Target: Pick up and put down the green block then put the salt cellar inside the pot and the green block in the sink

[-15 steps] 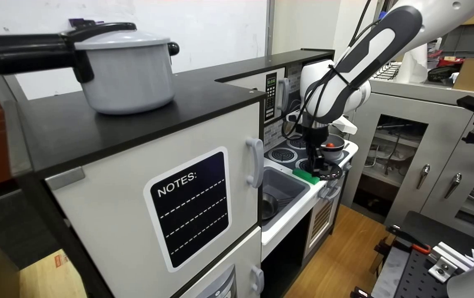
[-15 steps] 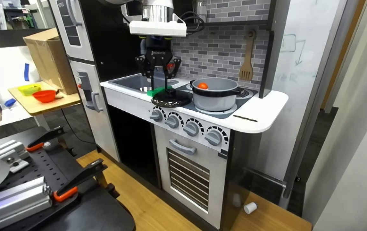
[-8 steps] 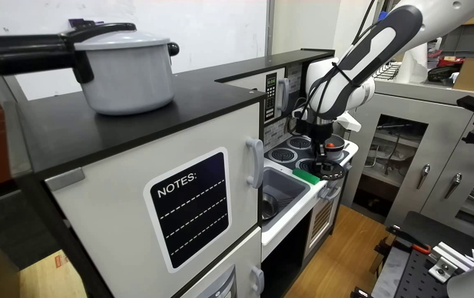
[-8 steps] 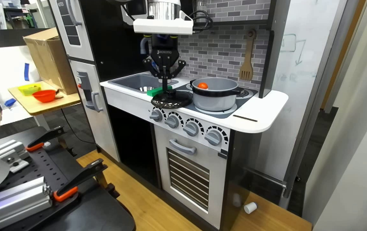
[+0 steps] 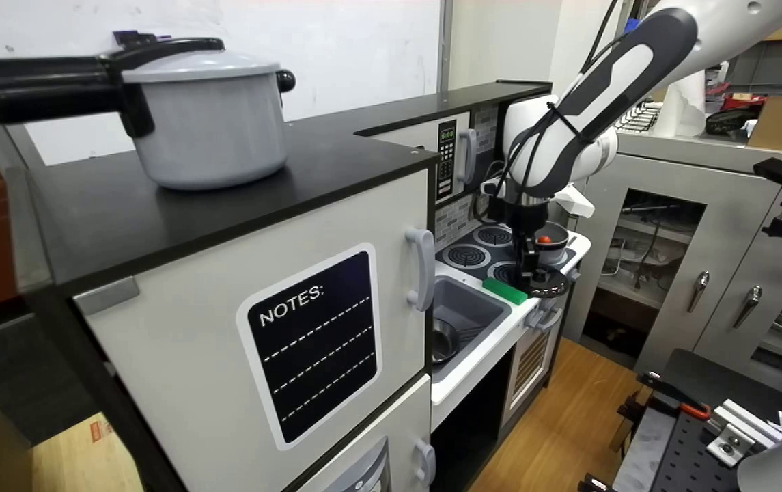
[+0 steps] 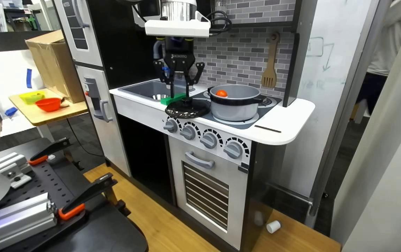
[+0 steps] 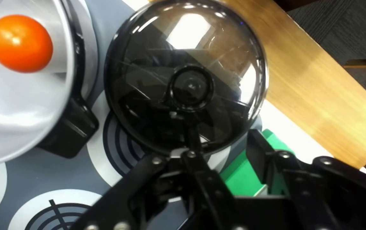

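Note:
The green block [image 6: 168, 100] lies on the white counter strip between sink and stove; it also shows in an exterior view [image 5: 504, 291] and the wrist view [image 7: 243, 177]. My gripper [image 6: 180, 97] is open and empty, pointing down above the block and the edge of a black glass lid [image 6: 186, 110]. In the wrist view, one finger of my gripper [image 7: 222, 142] overlaps the lid's edge and the other overlaps the block. The grey pot [image 6: 235, 110] stands on the stove with an orange ball [image 6: 221, 93] inside. I cannot identify the salt cellar. The sink [image 5: 466, 301] is beside the block.
A small metal pan [image 5: 444, 339] sits in the sink. A lidded grey pressure cooker [image 5: 210, 130] stands on the black top. A wooden spatula [image 6: 270, 66] hangs on the tiled wall. A white cup [image 6: 273, 226] lies on the floor.
The fingers were apart a second ago, together half a second ago, and are apart again now. The gripper moved slightly right in an exterior view. The block has not visibly moved.

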Motion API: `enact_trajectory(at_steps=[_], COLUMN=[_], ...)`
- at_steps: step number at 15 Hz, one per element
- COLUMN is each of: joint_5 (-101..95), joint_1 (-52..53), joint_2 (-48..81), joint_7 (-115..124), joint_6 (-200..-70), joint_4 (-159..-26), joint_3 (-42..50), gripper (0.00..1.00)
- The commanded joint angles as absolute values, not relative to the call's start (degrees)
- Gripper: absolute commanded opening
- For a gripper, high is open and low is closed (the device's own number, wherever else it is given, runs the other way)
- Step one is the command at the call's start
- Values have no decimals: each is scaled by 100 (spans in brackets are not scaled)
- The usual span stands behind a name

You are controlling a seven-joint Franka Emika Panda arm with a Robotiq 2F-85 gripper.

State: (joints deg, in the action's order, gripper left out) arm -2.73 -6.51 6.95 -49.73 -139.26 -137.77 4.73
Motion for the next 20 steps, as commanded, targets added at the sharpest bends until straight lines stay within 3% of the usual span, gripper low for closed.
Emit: enact_trajectory(at_steps=[1, 5, 20], joint_5=[-384, -484, -288], joint_1=[-605, -530, -470], joint_2=[620, 533, 374], joint_7=[-4888, -4891, -4973], joint_6=[-13936, -13972, -13912], joint_4=[-13701, -13689, -13938], joint_3=[386, 321, 213], gripper=[73, 100, 100])
